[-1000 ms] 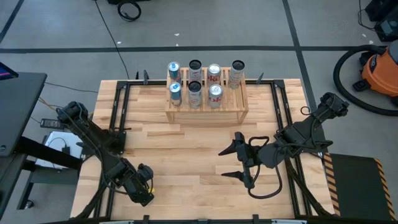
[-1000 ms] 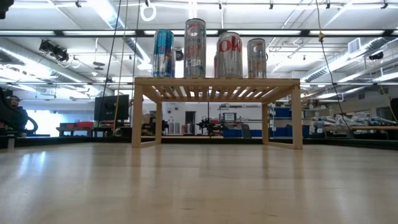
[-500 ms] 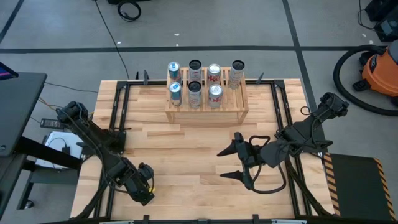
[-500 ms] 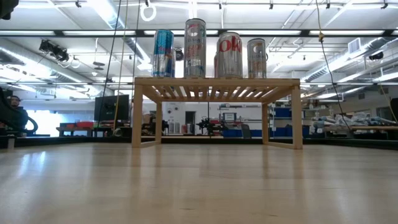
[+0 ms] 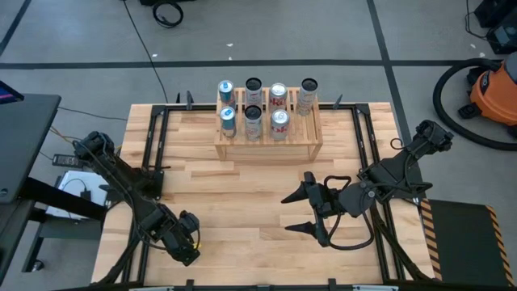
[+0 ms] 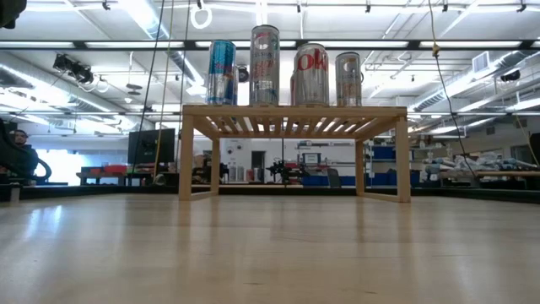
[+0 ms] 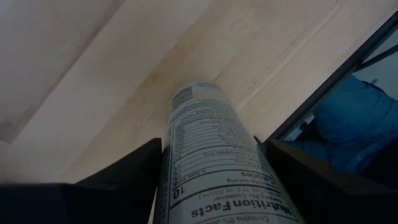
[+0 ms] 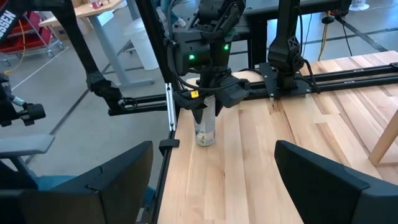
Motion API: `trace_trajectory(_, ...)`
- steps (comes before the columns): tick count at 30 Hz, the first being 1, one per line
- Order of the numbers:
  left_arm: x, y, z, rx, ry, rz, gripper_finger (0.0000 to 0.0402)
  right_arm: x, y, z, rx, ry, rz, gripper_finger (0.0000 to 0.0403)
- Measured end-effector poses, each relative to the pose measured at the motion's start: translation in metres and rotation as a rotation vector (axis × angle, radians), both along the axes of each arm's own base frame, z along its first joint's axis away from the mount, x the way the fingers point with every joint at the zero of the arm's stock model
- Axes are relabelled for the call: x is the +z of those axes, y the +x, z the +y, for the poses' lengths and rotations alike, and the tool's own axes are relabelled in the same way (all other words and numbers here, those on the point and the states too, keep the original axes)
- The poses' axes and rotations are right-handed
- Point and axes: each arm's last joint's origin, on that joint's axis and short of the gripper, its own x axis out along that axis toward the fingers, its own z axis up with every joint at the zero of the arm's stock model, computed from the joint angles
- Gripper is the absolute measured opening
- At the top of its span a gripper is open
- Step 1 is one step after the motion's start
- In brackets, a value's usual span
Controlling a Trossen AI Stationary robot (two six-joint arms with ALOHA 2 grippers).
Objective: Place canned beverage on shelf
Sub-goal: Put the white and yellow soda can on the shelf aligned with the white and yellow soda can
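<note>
A pale can (image 7: 208,134) with a nutrition label stands on its base at the table's near left corner; it also shows in the right wrist view (image 8: 205,132). My left gripper (image 5: 187,242) is over it and shut on it. The light-wood slatted shelf (image 5: 268,145) stands at the table's far middle, also in the low view (image 6: 295,111), and carries several upright cans (image 6: 264,65). My right gripper (image 5: 285,213) is open and empty over the table's middle, right of centre, its fingers pointing toward the left arm. My left gripper pinches the can's upper side walls (image 7: 169,155) between its two fingers, one on each side. The fingers (image 8: 200,111) come from above, pointing down along the can. The can stands upright with its base (image 8: 205,142) on the table.
Black rails (image 5: 153,137) run along the table's left, right and far sides; the can stands close to the left rail (image 8: 171,118). Bare planks (image 5: 234,202) lie between the can and the shelf. An orange vacuum (image 5: 493,89) stands on the floor at the far right.
</note>
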Motion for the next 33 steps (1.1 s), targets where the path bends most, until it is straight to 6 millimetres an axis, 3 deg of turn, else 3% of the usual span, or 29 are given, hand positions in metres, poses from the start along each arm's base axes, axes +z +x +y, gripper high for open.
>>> trace_trajectory(33, -0.001, 0.009, 0.011, 0.07, 0.03, -0.008, 0.0283, 0.0, 0.0, 0.0, 0.0, -0.001, 0.0, 0.0345)
